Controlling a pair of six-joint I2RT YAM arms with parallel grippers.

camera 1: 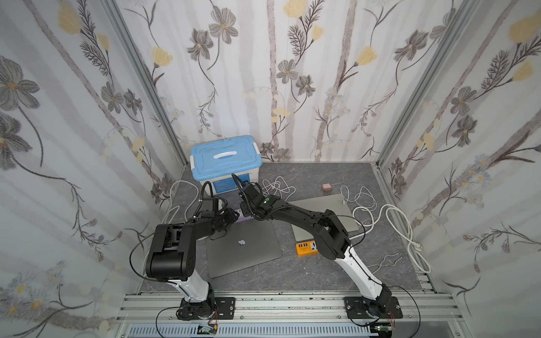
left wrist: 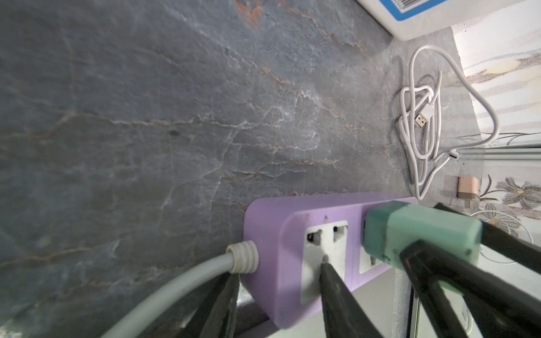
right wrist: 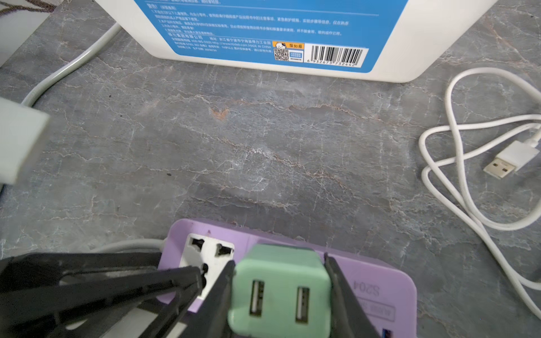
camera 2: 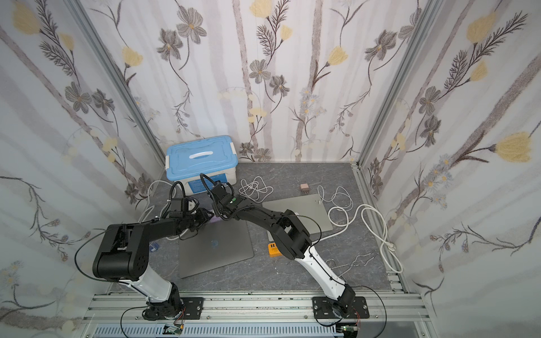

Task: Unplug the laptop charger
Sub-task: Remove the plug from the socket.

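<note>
Top views: grey marble-pattern bench (camera 1: pixel 322 272) between flower-papered walls; blue-lidded storage box (camera 1: pixel 225 156) at the back left corner; closed grey laptop (camera 1: pixel 243 245) near the front; second grey laptop (camera 1: pixel 322 206) to its right, partly under the right arm; orange power strip (camera 1: pixel 306 248) in front of the second laptop; pink plug adapter (camera 1: pixel 326 187) behind the second laptop; thin white cable (camera 1: pixel 276 188) coiled beside the box; thick white cord (camera 1: pixel 404 228) looped at the right. Both arms meet in front of the box over a purple power strip (camera 2: pixel 216 221), mostly hidden beneath them; the jaws cannot be read here. Left wrist view: purple power strip (left wrist: pixel 292 263) flat on the bench (left wrist: pixel 146 117), grey cord (left wrist: pixel 175 286) leaving its end; left jaws part open around that end, one finger (left wrist: pixel 336 292) over the white socket face, the other finger (left wrist: pixel 222 304) beside the cord. In the next socket sits the mint-green USB charger (left wrist: pixel 421 234), the right arm's black fingers on both its sides. White USB cable (left wrist: pixel 421 117) and pink plug adapter (left wrist: pixel 467 188) lie farther off. Right wrist view: right jaws clenched on the mint-green USB charger (right wrist: pixel 281 286), a finger (right wrist: pixel 216 301) against each flank, two USB ports facing the camera, base in the purple power strip (right wrist: pixel 374 292). Storage box (right wrist: pixel 424 44), blue label on its wall, stands apart from the strip; white USB cable (right wrist: pixel 503 164) lies on the bench (right wrist: pixel 263 146).
</note>
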